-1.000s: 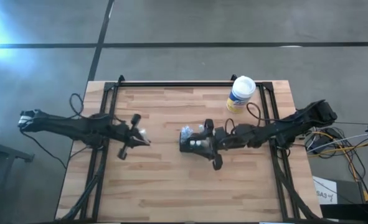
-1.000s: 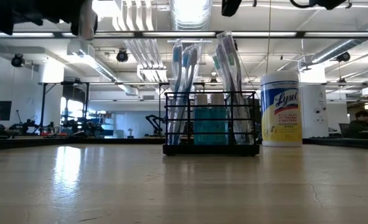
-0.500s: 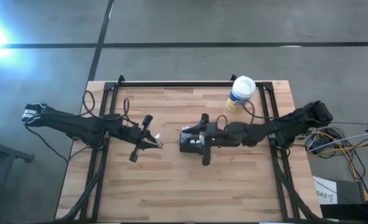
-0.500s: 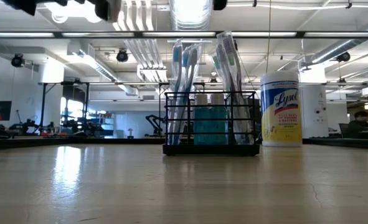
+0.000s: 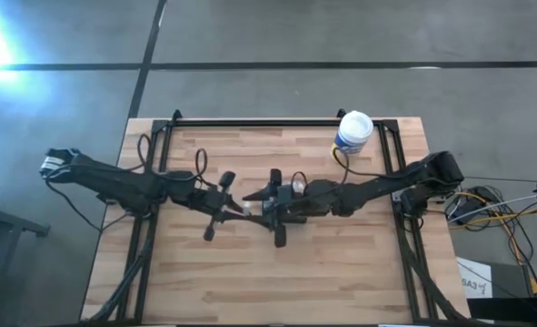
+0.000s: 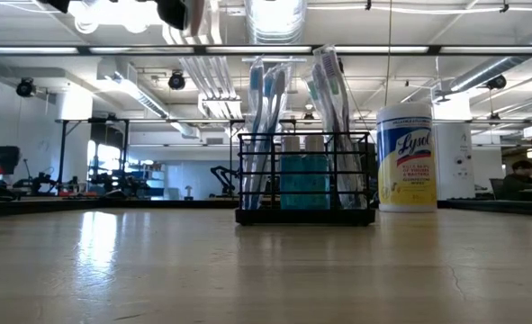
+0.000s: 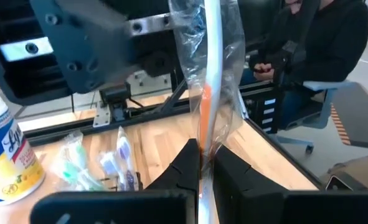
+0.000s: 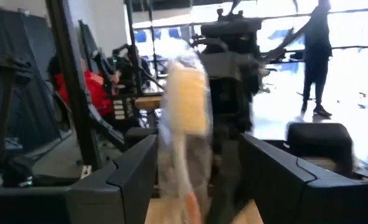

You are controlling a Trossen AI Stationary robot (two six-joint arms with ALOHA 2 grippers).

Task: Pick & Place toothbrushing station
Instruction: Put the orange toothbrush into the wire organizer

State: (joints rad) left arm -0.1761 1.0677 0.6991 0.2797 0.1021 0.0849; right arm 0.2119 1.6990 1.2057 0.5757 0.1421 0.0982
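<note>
The left gripper [image 7: 203, 158] is pressed together on a plastic-wrapped toothbrush [image 7: 205, 81] with an orange handle, held upright from its lower end. The right gripper [image 8: 199, 169] faces it with its fingers spread wide on either side of the same wrapped brush, apparently not touching it. This looks like a hand-over in mid-air.

The toothbrushing station [image 6: 306, 180], a black wire holder full of brushes, stands on the table [image 5: 341, 272] beyond the left gripper and, as far as I can tell, beneath the right arm's wrist.

The likely risk is the loose, slippery wrapper. The right fingers may close on film rather than handle, and if the left lets go early, the brush could fall onto the station or tip it.

The Lysol canister [image 5: 352, 136] stands well apart behind the right gripper, out of the way. A seated person [image 7: 324, 43] is beyond the table.
</note>
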